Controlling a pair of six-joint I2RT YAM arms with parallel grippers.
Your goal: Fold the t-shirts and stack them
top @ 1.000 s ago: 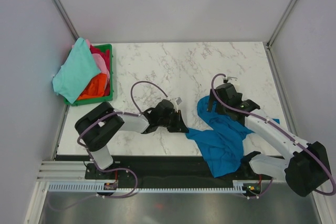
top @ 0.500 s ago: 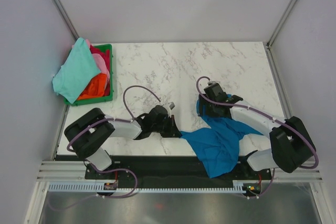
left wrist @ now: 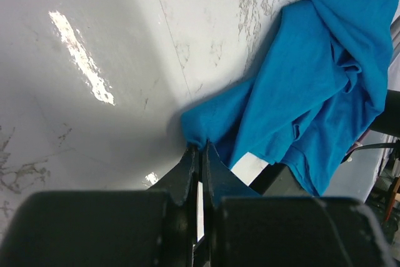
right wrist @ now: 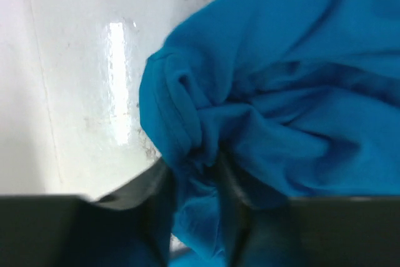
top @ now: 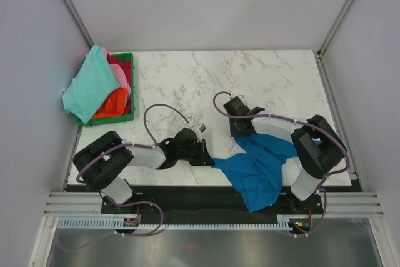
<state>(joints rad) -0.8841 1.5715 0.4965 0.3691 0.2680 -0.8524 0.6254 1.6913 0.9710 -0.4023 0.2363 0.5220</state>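
A bright blue t-shirt (top: 259,167) lies crumpled at the table's near edge, part of it hanging over the front. My left gripper (top: 209,159) is low on the table at the shirt's left corner. It is shut on that corner (left wrist: 199,130), which shows pinched at the fingertips in the left wrist view. My right gripper (top: 241,131) sits at the shirt's upper left end. In the right wrist view a bunched fold of blue cloth (right wrist: 187,123) fills the narrow gap between its fingers (right wrist: 156,192). The other t-shirts are piled in a basket at the far left.
A green plastic basket (top: 129,58) stands at the table's left edge, holding a mint-green shirt (top: 87,89), an orange-red one (top: 112,101), a pink one (top: 120,78) and a magenta one (top: 119,65). Grey walls close in the marble table (top: 250,79) on three sides.
My right gripper has swung left along the blue shirt to its upper left end and closed on a fold there. The left gripper has drawn its corner slightly left.
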